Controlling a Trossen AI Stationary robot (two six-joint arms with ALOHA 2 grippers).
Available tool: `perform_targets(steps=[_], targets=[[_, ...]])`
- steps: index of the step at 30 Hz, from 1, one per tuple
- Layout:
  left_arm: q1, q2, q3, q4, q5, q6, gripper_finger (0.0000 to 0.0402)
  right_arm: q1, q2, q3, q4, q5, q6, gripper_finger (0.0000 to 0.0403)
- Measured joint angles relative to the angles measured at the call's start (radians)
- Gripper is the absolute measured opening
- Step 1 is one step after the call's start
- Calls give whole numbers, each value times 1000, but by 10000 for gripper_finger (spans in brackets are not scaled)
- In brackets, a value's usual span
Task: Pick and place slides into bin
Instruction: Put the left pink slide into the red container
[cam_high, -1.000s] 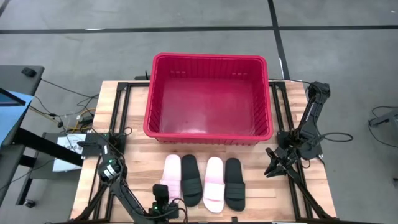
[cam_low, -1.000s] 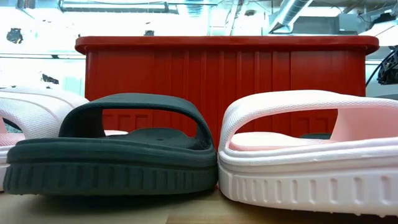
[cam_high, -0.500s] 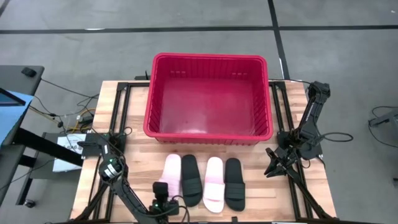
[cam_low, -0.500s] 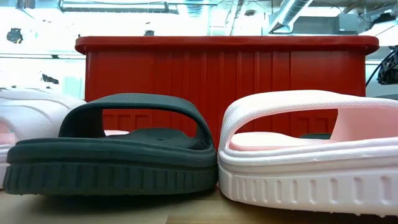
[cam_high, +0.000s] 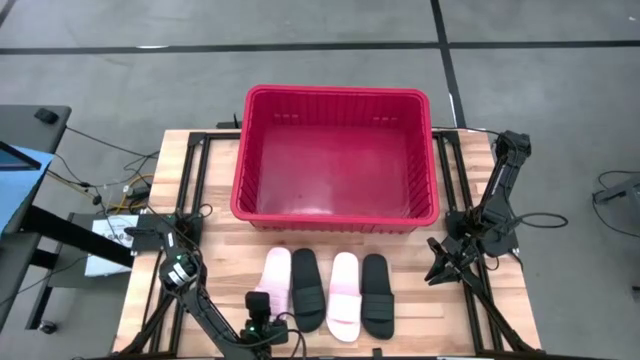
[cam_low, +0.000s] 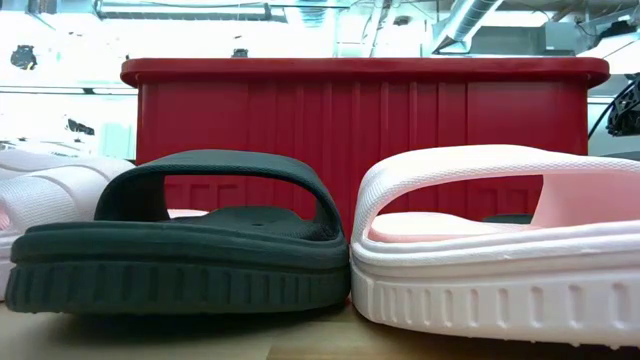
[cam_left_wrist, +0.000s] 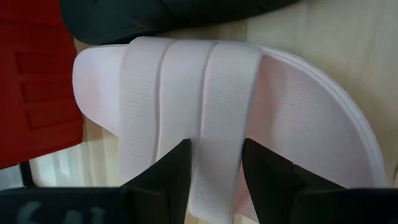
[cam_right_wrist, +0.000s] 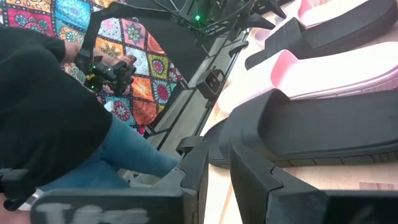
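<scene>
Four slides lie side by side on the table in front of the red bin (cam_high: 335, 92): pale pink (cam_high: 277, 268), black (cam_high: 306, 285), pale pink (cam_high: 345, 290), black (cam_high: 376, 292). All rest on their soles. My left gripper (cam_high: 260, 298) is at the leftmost pink slide, its fingers a little apart over the slide's wide ribbed strap (cam_left_wrist: 186, 93). My right gripper (cam_high: 437, 262) waits to the right of the row with a narrow gap between its fingers (cam_right_wrist: 219, 180) and is empty. The low view shows the bin's wall (cam_low: 360, 130) behind a black slide (cam_low: 190, 250) and a pink one (cam_low: 500, 250). My left gripper comes at the pink slide's strap from above, near the strap's left root (cam_left_wrist: 219, 186). One rib of the strap runs up between the two fingers. The fingers (cam_left_wrist: 177, 171) hide where they meet the strap, so I cannot tell pinching from resting. The slide lies flat on the table.
The bin stands on the table's far half, its near wall close behind the slides. Dark frame rails (cam_high: 195, 190) run along both table sides. In the right wrist view a person (cam_right_wrist: 56, 124) sits beyond the table's edge, beside a patterned rug (cam_right_wrist: 143, 56).
My left gripper has crept a little toward the bin over the leftmost pink slide. In the low view that slide's strap stands lower and more rounded than a second ago. The other slides and the right arm have kept still.
</scene>
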Motion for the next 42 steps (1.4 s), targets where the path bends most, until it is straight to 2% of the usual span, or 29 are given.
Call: perform_targets(steps=[3,7,9,23,42], targets=[[-1,0,0,3,4,-1,92,0,0,0,0,0,0,57],[0,0,0,10,9,1,25,0,0,0,0,0,0,57],[0,0,0,17,10,0,8,0,0,0,0,0,0,57],[-4,0,1,16,12,-7,0,0,0,0,0,0,0,57],[-24,2,114,-19,21,-65,0,0,0,0,0,0,0,57]])
